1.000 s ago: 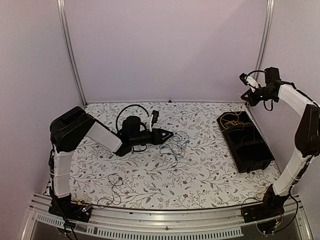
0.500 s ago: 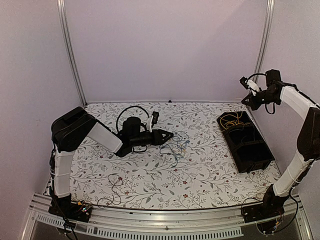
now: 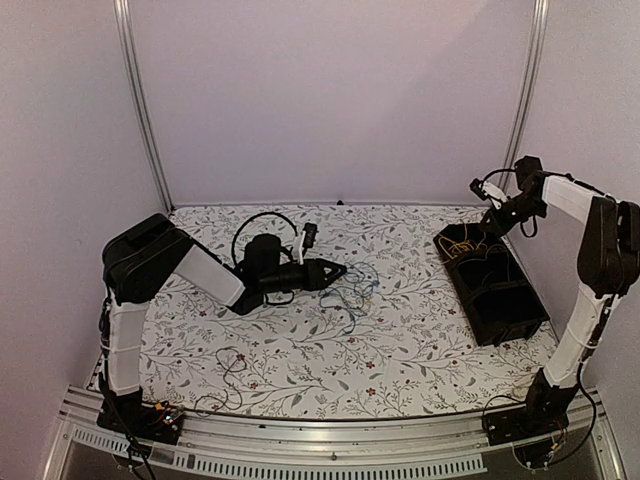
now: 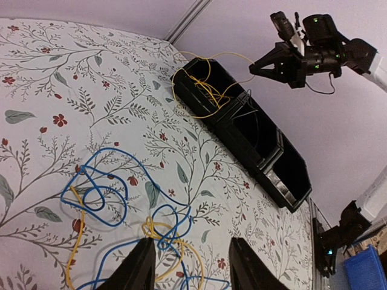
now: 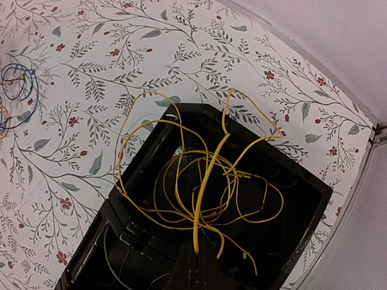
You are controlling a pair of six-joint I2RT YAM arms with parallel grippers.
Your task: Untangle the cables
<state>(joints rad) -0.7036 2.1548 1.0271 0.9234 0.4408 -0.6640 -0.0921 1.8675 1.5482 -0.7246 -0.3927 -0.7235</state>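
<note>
**Right arm comes down to the bin with a yellow cable**

The flower-patterned table looks the same as a second ago, and so does the long black bin along its right side. What has moved is the right arm. It was held up high by the corner post, and it has now dropped so that the right gripper hangs just over the far end of the bin. Its fingers are pressed together on the end of a yellow cable. The rest of that cable is heaped in the far compartment, and a few loops arch over the rim onto the cloth.

To me that strand looks free of the others and about ready to be let go. The stray loops may need tucking in first.

The left arm has not budged. The left gripper hovers a little above the table with its fingers spread, pinching nothing I can see. The tangle of blue and yellow cables lies right in front of it, still knotted. A thin dark cable lies by itself near the front left edge.

There is little room on the right, where the bin and arm sit close to the wall. The cloth between tangle and bin is wide open.
</note>
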